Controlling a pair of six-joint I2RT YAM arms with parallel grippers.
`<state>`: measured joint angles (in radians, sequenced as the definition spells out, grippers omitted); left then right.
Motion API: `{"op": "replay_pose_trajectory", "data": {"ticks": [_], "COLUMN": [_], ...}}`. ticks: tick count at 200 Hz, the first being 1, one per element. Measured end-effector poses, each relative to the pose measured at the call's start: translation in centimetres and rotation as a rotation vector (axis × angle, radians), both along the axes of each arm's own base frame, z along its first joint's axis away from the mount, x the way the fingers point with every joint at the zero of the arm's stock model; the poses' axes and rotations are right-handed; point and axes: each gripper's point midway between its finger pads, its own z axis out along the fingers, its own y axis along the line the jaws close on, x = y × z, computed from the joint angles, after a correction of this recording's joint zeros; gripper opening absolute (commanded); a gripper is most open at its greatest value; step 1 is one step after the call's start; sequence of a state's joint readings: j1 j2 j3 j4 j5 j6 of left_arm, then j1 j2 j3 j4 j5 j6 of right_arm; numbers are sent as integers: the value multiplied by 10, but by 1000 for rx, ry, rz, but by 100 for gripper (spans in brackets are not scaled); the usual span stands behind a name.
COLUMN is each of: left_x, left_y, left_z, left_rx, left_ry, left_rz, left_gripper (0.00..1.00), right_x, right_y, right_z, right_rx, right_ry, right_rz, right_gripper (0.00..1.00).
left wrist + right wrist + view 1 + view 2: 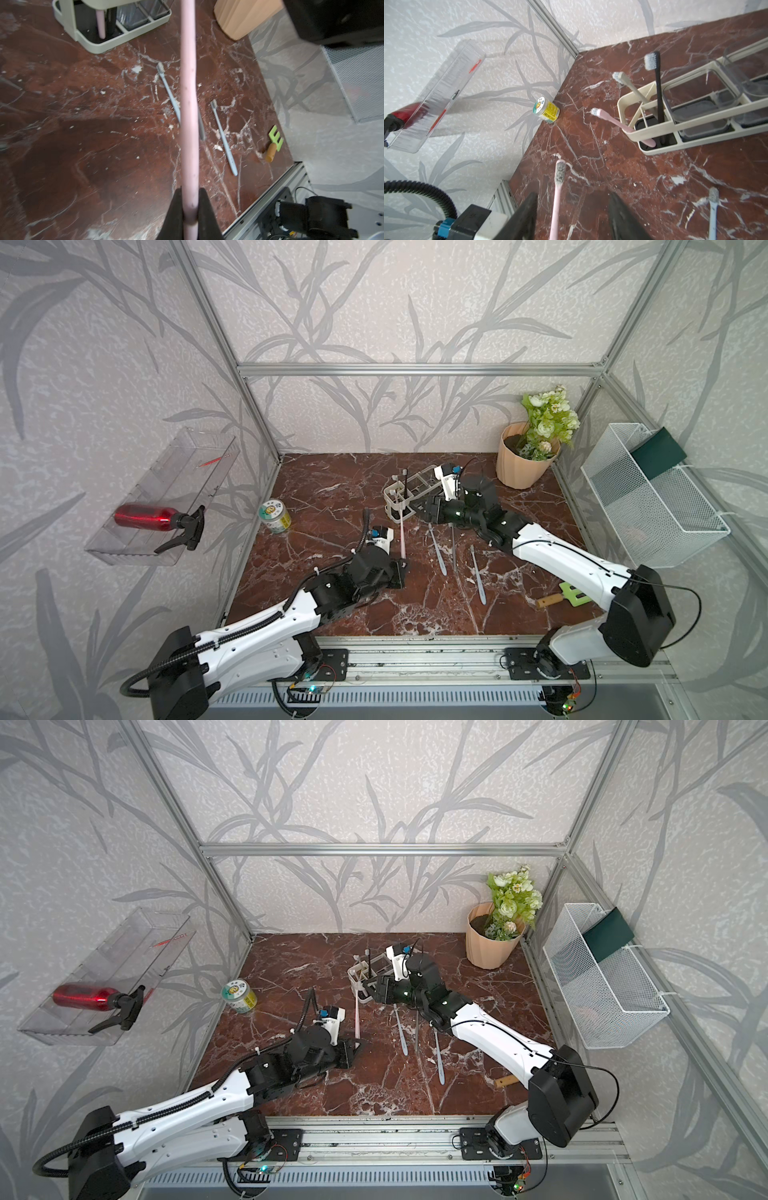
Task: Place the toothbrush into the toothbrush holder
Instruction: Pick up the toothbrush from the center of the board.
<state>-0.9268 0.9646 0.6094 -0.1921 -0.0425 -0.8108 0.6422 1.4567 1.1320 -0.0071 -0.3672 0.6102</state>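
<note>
Left tool (190, 209): clamped on the butt end of the toothbrush (188, 104). Smooth matt pink handle, round in section, grey bristles. Its head is clear of the bench (332, 497), just in front of the toothbrush holder (664, 149).

Right tool (571, 216): jaws apart, pink neck beyond them.

Holder: cream frame, clear tubs. Black, beige and pink brushes stand in its end cell.

Bench: red-brown marble, white veins.

Three loose pale brushes (223, 135) lie nearby.

Tin (547, 111): yellow label, print unreadable.

Left arm (257, 626) holds its jaws pinched; right arm (561, 556) has them parted.
</note>
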Motion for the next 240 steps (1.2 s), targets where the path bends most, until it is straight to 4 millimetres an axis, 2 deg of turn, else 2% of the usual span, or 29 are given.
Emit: {"op": "replay_pose_trajectory", "data": {"ticks": [33,51,68,102,122,165,201,240], "left_x": [-11,-15,-18,-21,-22,-25,-27,-27], "left_y": [16,22,26,30,30,27,25,25], "left_z": [-15,-20,-22,-24,-25,-25,-24,-24], "left_rx": [135,192,221,252,258,262,261,260], "left_ry": [43,63,69,76,75,73,72,71], "left_rz": [-31,-45,-58,-73,-83,-104,-110,-113], "left_gripper": [0,0,0,0,0,0,0,0], "right_x": [-3,-6,-11,-22,-28,-35,-31,-27], "right_y": [9,15,19,28,31,39,43,46], "right_z": [9,6,-7,-45,-56,-54,-49,-64], "right_rx": [-35,-51,-70,-128,-151,-144,-123,-136], "right_ry": [44,74,123,239,269,264,242,267], "right_rz": [106,162,207,277,299,327,326,322], "right_gripper": [60,60,60,60,58,51,45,41]}}
